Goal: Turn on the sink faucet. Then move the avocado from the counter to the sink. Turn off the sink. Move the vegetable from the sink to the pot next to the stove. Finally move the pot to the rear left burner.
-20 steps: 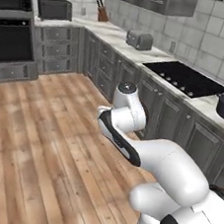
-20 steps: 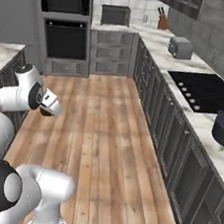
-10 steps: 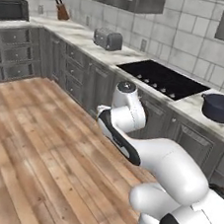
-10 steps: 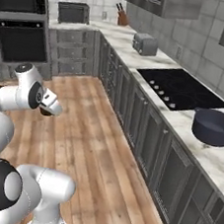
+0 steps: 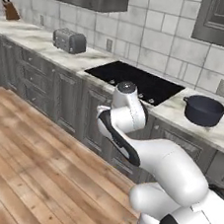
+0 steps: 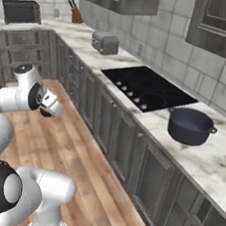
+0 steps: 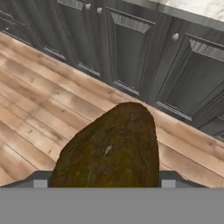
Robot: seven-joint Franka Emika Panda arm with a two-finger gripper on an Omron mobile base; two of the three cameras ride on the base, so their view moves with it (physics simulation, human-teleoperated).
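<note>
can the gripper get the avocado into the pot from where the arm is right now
Probably not yet. The gripper holds the avocado low over the wood floor, in front of the cabinets, while the pot sits further along the counter beside the stove.

We can't see the hand's fingers (image 7: pixel 40 183) properly in the hand view: avocado (image 7: pixel 109 151) covers most, its lower part hidden by the grey gripper body. In right base view hand (image 6: pixel 46 113) is partly behind the arm, too small to judge. Counter (image 6: pixel 199 161) runs off right edge; knife block (image 5: pixel 8 11) clipped at left in left base view.
</note>
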